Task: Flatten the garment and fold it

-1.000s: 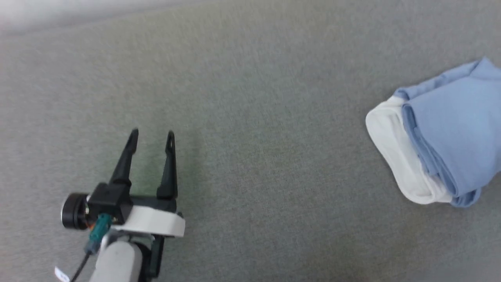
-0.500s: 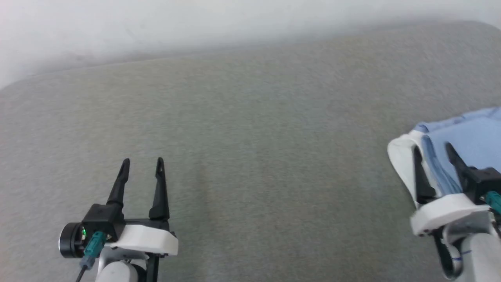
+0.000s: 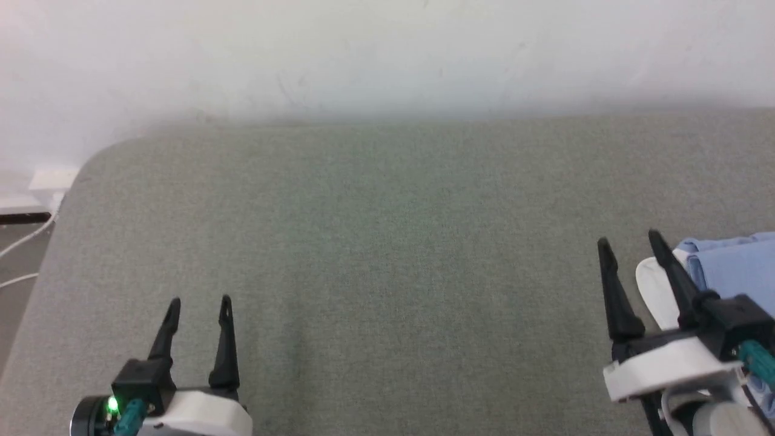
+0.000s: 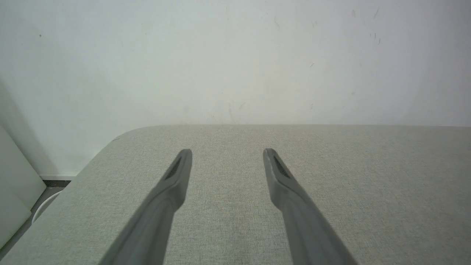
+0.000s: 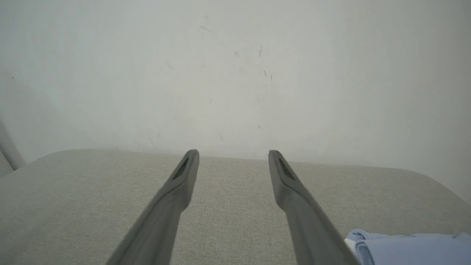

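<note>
The garment (image 3: 729, 267) is a light blue bundle with a white collar part, folded small on the grey fabric table (image 3: 387, 242) at the head view's right edge. Its near half is hidden behind my right gripper (image 3: 629, 240), which stands open and empty just left of it. A blue corner of the garment (image 5: 408, 248) shows at the lower right of the right wrist view, beside my right gripper (image 5: 233, 154). My left gripper (image 3: 198, 304) stands open and empty at the lower left, far from the cloth. Its fingers (image 4: 173, 184) hover over bare table.
A white wall (image 3: 387, 54) rises behind the table's far edge. The table's rounded left corner (image 3: 91, 163) borders floor with white cables (image 3: 24, 242) and a wall socket (image 3: 51, 180).
The head camera has tilted up and turned, so the wall and the table's far edge came into view. My right gripper came into view beside the garment. Both grippers stayed open.
</note>
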You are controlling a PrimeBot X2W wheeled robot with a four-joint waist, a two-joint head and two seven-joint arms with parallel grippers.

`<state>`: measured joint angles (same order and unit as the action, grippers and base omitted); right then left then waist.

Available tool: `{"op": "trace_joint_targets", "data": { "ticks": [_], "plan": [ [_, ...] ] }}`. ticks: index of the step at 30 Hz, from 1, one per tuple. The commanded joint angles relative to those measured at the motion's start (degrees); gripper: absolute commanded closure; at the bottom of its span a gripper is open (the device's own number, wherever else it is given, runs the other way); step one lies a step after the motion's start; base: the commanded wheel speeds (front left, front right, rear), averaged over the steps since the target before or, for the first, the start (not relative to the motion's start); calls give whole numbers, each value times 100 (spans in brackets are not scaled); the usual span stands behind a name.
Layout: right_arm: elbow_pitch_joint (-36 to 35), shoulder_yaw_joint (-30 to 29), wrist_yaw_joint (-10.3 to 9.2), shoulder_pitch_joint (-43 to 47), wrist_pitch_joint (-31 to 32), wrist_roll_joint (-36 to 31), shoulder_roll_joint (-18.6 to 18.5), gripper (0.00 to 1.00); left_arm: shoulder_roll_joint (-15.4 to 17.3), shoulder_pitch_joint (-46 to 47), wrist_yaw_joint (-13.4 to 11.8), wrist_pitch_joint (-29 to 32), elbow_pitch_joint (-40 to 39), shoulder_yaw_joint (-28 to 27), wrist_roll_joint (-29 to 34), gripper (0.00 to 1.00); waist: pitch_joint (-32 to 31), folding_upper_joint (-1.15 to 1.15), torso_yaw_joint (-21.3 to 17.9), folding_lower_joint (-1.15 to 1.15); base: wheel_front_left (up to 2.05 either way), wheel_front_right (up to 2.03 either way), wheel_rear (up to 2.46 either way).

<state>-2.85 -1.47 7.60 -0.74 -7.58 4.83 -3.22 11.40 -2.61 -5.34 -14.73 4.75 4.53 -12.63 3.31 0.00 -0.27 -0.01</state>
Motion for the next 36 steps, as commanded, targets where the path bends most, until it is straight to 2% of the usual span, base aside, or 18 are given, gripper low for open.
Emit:
{"op": "trace_joint_targets", "data": {
  "ticks": [1,14,15,36],
  "plan": [
    [-47,14,-11,112,16,58,22,0,20,-78,12,-27,-11,1,28,0,-157,0,62,1,0,0,0],
    [60,120,-11,548,17,324,34,0,15,-134,-21,-16,-193,168,81,0,-183,0,130,1,0,0,0],
    [48,121,0,498,44,288,15,100,1,-196,7,1,-169,165,30,100,-183,0,131,1,0,0,0],
    [86,124,-2,433,156,169,15,100,-135,-129,89,231,-212,70,215,100,-204,0,116,1,0,0,0]
  ]
}}
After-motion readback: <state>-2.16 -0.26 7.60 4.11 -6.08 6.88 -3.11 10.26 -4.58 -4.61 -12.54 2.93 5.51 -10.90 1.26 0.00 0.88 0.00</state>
